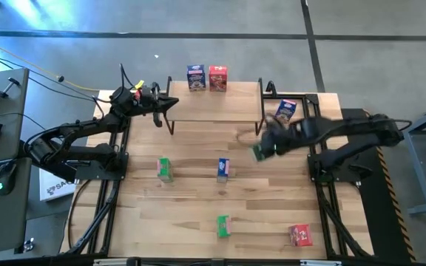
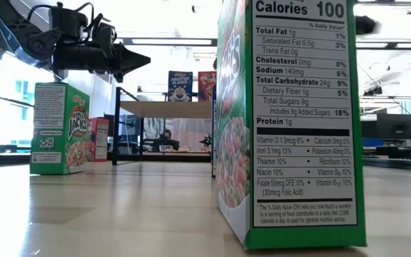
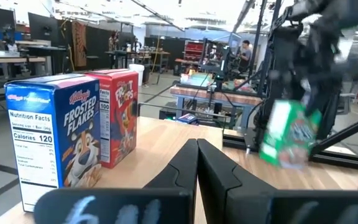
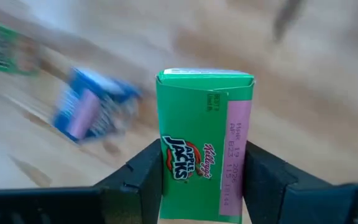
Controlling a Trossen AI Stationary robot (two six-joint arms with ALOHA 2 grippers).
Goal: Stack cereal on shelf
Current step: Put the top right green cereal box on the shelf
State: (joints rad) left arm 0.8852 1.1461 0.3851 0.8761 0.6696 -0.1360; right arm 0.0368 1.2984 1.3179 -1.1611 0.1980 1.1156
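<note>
The shelf (image 1: 217,111) stands at the table's far middle, with a blue cereal box (image 1: 196,77) and a red one (image 1: 218,77) upright side by side on its far edge. My left gripper (image 1: 170,103) is shut and level over the shelf's left end, touching nothing; in its wrist view the shut fingers (image 3: 197,168) point past the two boxes (image 3: 55,143). My right gripper (image 1: 261,151) hangs in front of the shelf's right end, shut on a green cereal box (image 4: 205,143). My right gripper pinches the green box by two opposite sides (image 4: 161,155), one finger (image 4: 138,177) on each. The fingers slant down from the table's right side. The box is lifted clear of the table, and its panel with the date print faces the wrist camera.
Loose boxes stand on the table: a green one (image 1: 165,169) and a blue one (image 1: 223,169) mid-table, a green one (image 1: 222,225) and a red one (image 1: 299,235) near the front edge. Another blue box (image 1: 285,111) sits right of the shelf.
</note>
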